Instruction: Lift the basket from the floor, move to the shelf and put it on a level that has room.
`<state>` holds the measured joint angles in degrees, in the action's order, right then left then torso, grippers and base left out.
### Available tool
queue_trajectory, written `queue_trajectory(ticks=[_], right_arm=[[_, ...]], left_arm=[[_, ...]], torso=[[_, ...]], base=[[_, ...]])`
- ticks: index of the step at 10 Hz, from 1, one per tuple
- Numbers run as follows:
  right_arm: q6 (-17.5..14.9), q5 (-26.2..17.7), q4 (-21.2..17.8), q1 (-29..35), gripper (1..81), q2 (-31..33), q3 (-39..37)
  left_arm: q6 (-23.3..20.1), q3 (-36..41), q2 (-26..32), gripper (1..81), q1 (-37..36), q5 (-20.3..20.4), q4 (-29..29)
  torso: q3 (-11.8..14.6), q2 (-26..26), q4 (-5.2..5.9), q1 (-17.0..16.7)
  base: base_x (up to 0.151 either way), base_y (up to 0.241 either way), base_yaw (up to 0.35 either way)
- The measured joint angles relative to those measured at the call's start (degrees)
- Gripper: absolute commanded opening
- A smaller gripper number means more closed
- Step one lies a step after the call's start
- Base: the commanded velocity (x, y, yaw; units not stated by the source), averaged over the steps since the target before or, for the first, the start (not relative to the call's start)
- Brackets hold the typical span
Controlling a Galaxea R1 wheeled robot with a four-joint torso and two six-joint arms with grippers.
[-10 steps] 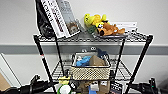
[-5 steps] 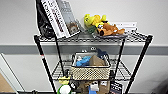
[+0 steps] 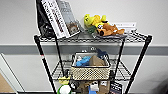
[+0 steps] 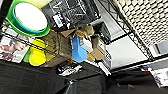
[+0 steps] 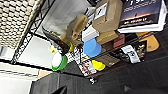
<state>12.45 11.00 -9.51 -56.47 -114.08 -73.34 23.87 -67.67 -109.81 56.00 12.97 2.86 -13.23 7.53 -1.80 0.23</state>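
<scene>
Basket sits on the shelf second level — same spot as a second ago, nothing's shifted, so your placement looks done. Fingers' state: open on both hands.

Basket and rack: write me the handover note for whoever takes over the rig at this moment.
Grippers: both are open.
Basket: it sits on the second tier from the top of the black wire rack, near the front edge, upright, with blue and brown items inside. Both wrist cameras look up at its woven side from below.
Top tier: books and plush toys.
Done: the basket is up off the floor and on the tier.
Left: nothing with the basket; it is released and the arms are clear.
</scene>
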Motion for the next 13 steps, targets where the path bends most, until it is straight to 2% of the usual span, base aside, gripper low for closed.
queue_trajectory(ticks=[5, 9, 13], right_arm=[[0.0, -0.3, 3.1, -7.6, 81.1, -7.0, -8.7], [0.0, -0.9, 5.1, -10.7, 81.1, -10.9, -14.6], [0.0, -2.6, 7.1, -14.3, 81.1, -18.5, -23.9]], left_arm=[[-0.1, -10.7, -8.6, 81.1, 8.4, 2.0, 3.3], [-0.1, -18.8, -15.7, 81.1, 14.0, 3.1, 4.8], [-0.2, -27.1, -22.0, 81.1, 17.6, 3.8, 5.9]], torso=[[0.1, 0.0, 0.0, 0.0], [0.1, 0.1, 0.0, 0.0], [0.1, 0.1, 0.0, -0.1]], base=[[0.0, 0.0, 0.0], [0.0, 0.0, 0.0], [0.0, 0.0, 0.0]])
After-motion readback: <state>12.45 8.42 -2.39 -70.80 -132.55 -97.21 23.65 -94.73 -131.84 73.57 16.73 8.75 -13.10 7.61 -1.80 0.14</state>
